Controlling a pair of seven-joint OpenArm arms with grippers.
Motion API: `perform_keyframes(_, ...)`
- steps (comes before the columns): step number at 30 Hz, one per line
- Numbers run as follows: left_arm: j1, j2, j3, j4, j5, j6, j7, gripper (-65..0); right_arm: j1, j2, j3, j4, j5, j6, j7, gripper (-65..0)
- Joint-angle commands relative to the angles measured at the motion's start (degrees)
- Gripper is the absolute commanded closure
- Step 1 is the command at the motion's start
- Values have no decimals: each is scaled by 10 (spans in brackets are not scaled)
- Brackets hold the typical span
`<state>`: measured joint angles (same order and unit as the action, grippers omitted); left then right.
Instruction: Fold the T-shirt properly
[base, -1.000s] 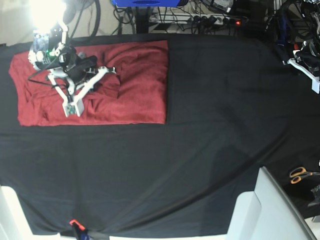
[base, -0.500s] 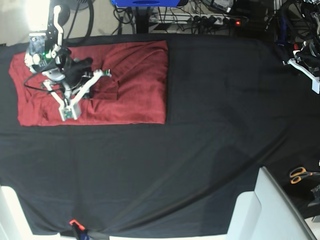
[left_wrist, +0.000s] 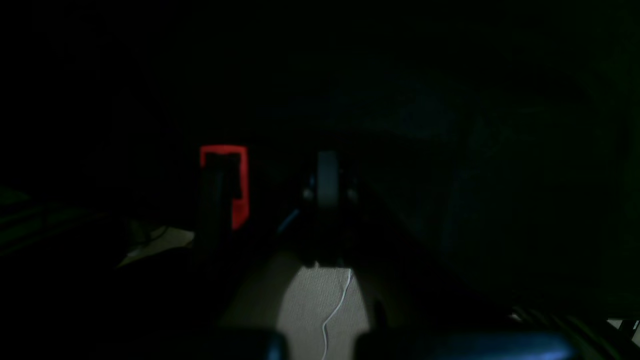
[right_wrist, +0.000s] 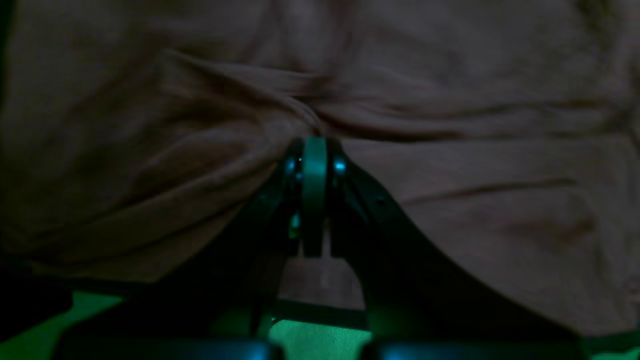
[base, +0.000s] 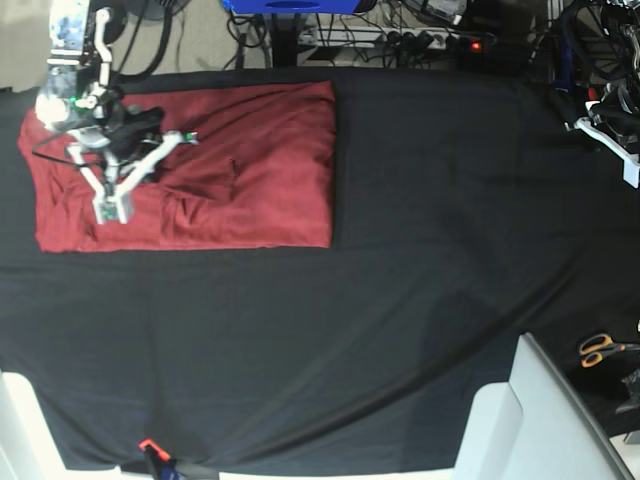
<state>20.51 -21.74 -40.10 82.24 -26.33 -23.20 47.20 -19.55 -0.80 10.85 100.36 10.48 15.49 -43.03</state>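
Observation:
The red T-shirt (base: 260, 170) lies as a flat rectangle at the back left of the black table cloth (base: 400, 290). My right gripper (base: 186, 136) is low over its left half. In the right wrist view its jaws (right_wrist: 314, 147) are shut, and creases in the T-shirt (right_wrist: 450, 165) run together at the fingertips, so a pinch of cloth seems held. My left gripper (left_wrist: 327, 167) shows in the dark left wrist view with its jaws together and nothing between them. That arm (base: 605, 120) sits off the table's back right corner.
Orange-handled scissors (base: 598, 349) lie near the right edge. A pale grey chair back (base: 530, 420) juts over the front right corner. An orange clamp (base: 148, 446) sits at the front edge. Cables and a power strip (base: 400, 40) run behind the table.
My right arm has moved left and toward the back over the T-shirt. The bunched creases in the shirt's middle are still there. The left arm has not moved.

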Motion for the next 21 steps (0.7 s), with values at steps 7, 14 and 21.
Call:
perform_keyframes(7,-10,-11,-2,7,-4,-2,-9,0,-1,3,4,-5,5,2,-5,-57)
perform_keyframes(14,-12,-10,-2,7,-4,-2,-9,0,-4,3,7,-9,5,2,-7,-275)
perform_keyframes(21,-12,-10,-2,7,-4,-2,-9,0,-37,1,-13,56,6,3,26,-314)
